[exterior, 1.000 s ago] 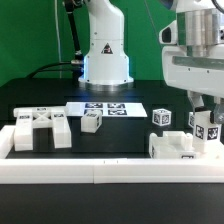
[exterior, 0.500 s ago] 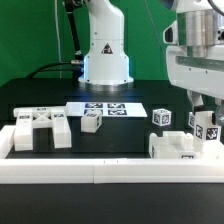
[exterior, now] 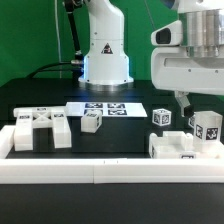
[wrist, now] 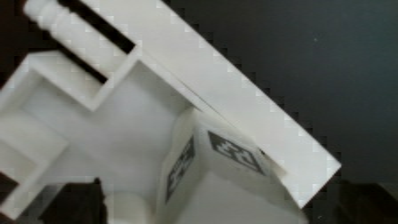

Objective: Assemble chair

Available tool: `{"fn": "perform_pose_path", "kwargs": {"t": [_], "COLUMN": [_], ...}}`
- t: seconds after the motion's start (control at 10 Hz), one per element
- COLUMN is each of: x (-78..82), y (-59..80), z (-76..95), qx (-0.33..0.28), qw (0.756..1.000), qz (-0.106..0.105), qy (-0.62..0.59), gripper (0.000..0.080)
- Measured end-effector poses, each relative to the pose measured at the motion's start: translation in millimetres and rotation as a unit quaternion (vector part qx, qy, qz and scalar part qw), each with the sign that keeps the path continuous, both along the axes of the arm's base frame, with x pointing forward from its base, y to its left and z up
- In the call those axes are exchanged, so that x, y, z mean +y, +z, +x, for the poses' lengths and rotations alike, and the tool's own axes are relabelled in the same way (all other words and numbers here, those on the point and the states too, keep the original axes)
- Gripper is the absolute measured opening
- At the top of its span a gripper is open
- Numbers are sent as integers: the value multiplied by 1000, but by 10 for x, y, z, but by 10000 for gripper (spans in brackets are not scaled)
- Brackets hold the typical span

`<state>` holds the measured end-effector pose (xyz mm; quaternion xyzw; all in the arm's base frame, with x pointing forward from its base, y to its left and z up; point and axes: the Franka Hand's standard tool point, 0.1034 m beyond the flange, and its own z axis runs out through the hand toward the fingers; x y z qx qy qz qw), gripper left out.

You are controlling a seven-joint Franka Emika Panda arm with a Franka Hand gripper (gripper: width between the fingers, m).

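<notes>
Height unchanged, tool [exterior: 187, 104] hovers by five chair parts [exterior: 180, 147]; its grip is open.

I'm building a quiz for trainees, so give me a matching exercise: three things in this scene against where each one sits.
Things:
1. slotted seat block
2. marker board
3. border rail

Places:
a. running along the near edge
b. at the exterior view's right
c. in the centre, lying flat

Pairs: 1-b, 2-c, 3-a

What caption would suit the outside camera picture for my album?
Robot fingers hang above white tagged chair parts on the black table.
</notes>
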<state>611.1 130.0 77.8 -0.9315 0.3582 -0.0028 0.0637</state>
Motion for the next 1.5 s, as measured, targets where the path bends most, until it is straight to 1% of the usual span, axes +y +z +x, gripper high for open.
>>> {"fn": "perform_pose_path", "kwargs": {"t": [0.2,0.3,0.4,0.5,0.6,0.7,0.8,0.9,1.0,1.1,1.2,1.3,1.4,1.5], "x": [-5,-10,-21,-18,-25,-27,-30,-38,-38,-38,-38,-39,-37,-51], "y": [-1,2,16,23,25,23,23,23,23,23,24,24,24,27], "z": [2,3,17,25,30,30,31,32,32,32,33,33,34,45], "qx": [-13,-17,-22,-24,-29,-30,-33,-37,-36,-36,-36,-36,-34,-33], "qw": [993,985,971,966,951,947,934,920,922,923,926,926,935,952], "qz": [-9,-16,-25,-28,-37,-38,-41,-42,-42,-42,-41,-41,-39,-38], "qy": [113,171,237,255,305,317,354,387,383,380,373,374,350,303], "gripper": [649,649,649,649,649,649,649,527,387,387,285,285,285,285]}}
